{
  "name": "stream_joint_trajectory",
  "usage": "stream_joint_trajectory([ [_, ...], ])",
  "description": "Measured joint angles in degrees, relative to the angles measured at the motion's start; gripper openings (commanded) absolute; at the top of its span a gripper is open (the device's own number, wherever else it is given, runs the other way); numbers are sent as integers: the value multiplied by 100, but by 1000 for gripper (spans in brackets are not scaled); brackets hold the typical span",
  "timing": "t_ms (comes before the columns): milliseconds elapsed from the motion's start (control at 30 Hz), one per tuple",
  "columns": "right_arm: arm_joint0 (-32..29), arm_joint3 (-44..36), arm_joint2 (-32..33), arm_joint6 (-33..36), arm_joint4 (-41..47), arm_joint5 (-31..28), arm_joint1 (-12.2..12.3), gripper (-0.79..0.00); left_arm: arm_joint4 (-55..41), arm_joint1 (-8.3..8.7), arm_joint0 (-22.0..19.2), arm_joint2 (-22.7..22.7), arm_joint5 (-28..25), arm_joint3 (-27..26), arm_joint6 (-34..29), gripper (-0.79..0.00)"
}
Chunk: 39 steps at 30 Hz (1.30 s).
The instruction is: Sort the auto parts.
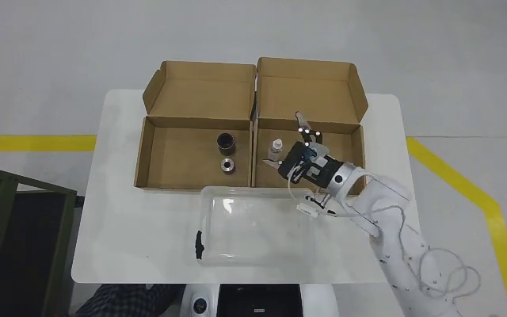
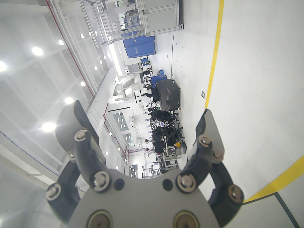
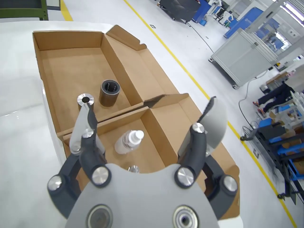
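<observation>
Pale floor [image 1: 79, 47], yellow line [image 1: 47, 143], ceiling lights [image 2: 37, 51]

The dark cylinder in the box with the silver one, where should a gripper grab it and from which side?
Take the dark cylinder across its round outer wall, coming down from above. It stands upright, bore facing up, apart from the silver cylinder and the walls of the box, so there should be room on either side.

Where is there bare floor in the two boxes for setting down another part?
Free: the cylinders' box, from its outer wall to the dark cylinder and silver cylinder. Crowded: the other box, with the bottle and the open right gripper over it.
</observation>
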Motion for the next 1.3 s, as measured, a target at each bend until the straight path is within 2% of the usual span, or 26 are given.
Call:
stream_joint_trajectory([
  [400, -2617, -971, 1494, -1050, -146, 1469, 139, 0, 0, 0, 0, 0, 0, 0, 0, 0],
  [600, -3455, -1088, 2096, -1561, 25, 1793, 156, 0, 0, 0, 0, 0, 0, 0, 0, 0],
  [833, -3656, -1109, 2232, -1829, 122, 1751, 160, 0, 0, 0, 0, 0, 0, 0, 0, -1],
  [1300, -3654, -1106, 2232, -1829, 117, 1749, 160, 0, 0, 0, 0, 0, 0, 0, 0, -1],
])
